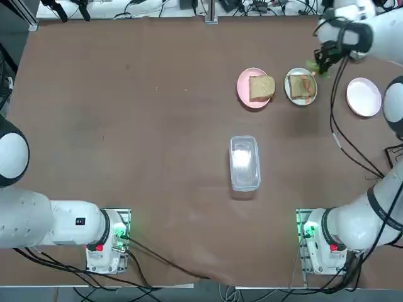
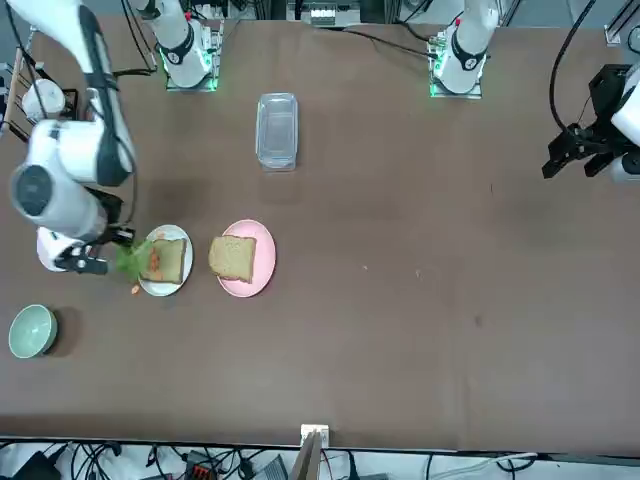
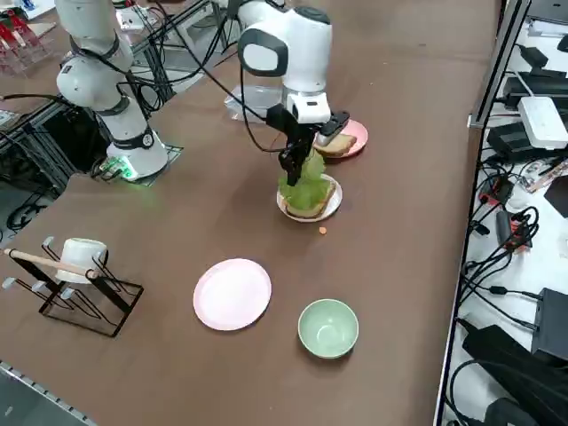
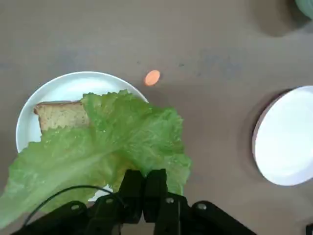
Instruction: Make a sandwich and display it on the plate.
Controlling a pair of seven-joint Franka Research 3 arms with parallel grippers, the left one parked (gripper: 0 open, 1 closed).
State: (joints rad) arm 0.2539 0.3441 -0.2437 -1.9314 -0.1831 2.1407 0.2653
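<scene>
Sitting on the white plate (image 1: 301,104), a bread slice (image 1: 304,86) lies in from the surface's (image 1: 157,157) far edge, top view. In front view, the pink plate (image 2: 265,262) is just beside. Right side view: surface separates it from the green bowl (image 3: 328,328). Right wrist view: the closed right hand (image 4: 145,172) grips lettuce (image 4: 132,132), long axis slanting over the plate.

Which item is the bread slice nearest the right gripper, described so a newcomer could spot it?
On the brown table, find the white plate below the right gripper, beside the pink plate. The slice lies on that white plate, with the gripper's green lettuce leaf over it. The pink plate's slice has no lettuce.
</scene>
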